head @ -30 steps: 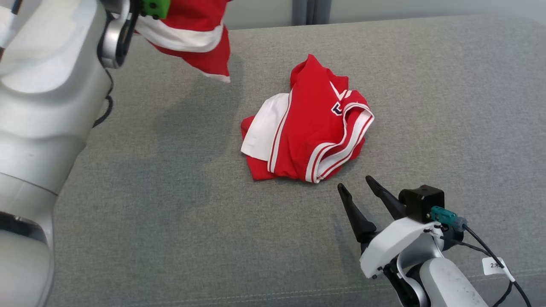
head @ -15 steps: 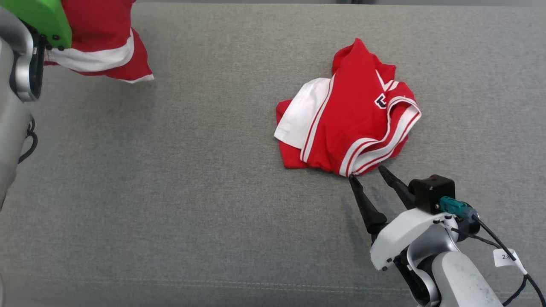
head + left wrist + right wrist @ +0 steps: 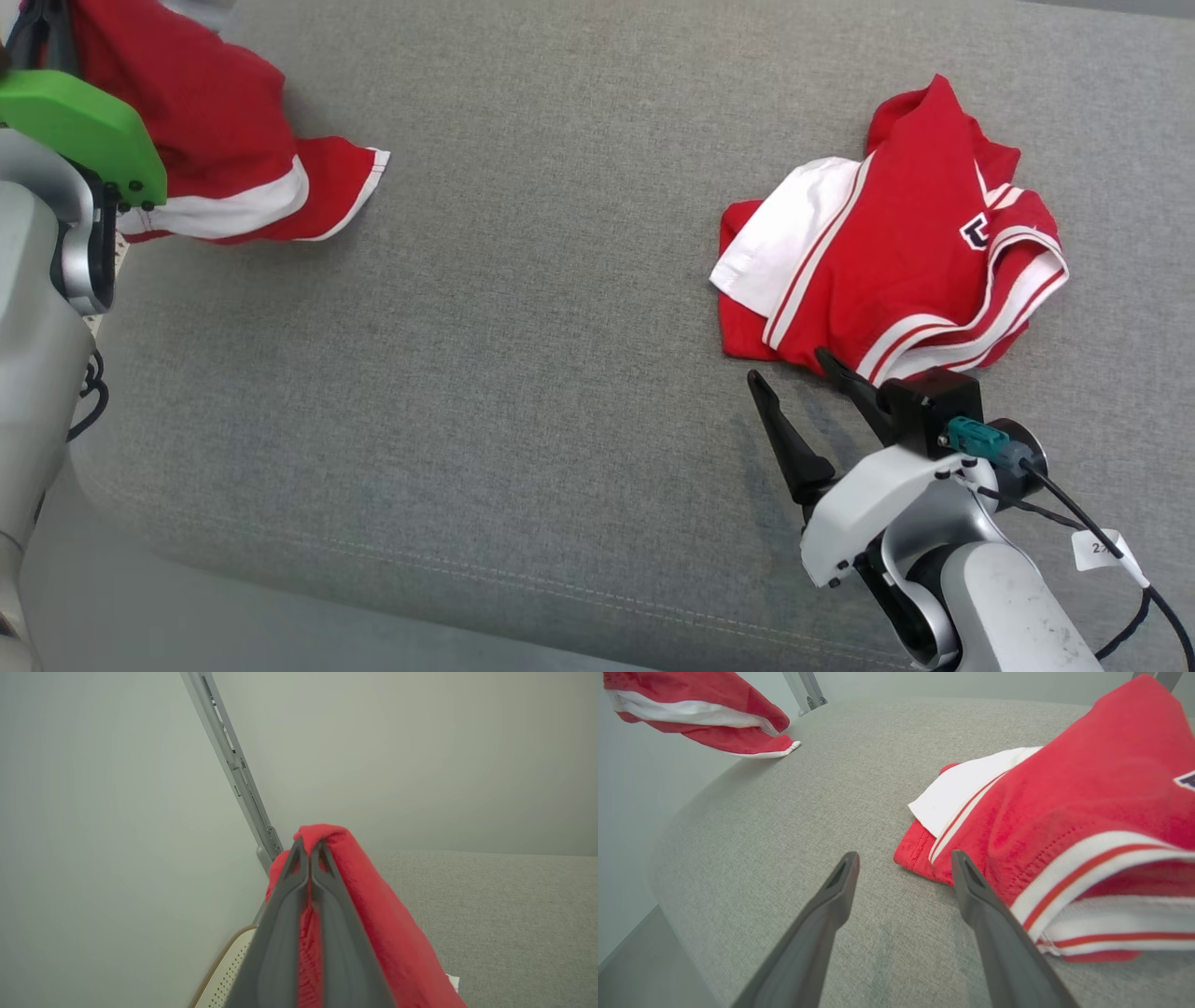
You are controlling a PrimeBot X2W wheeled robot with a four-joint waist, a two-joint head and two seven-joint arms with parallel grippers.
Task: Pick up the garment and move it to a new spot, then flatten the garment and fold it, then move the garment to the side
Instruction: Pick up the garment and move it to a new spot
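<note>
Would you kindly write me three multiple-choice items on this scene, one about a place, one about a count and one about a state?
1. Where does the crumpled garment lie on the grey surface?
A. Just beyond the right gripper
B. At the surface's far left
C. Hanging over the front edge

2. How many red-and-white garments are there?
A. One
B. Two
C. Three

3. What state is the left gripper in?
A. Open, holding nothing
B. Shut on the held garment
C. Shut on nothing

Answers:
1 A: the right gripper's open fingers point at its near hem.
2 B: one lies crumpled and one hangs from the left gripper.
3 B: red cloth is pinched between its closed fingers.
</note>
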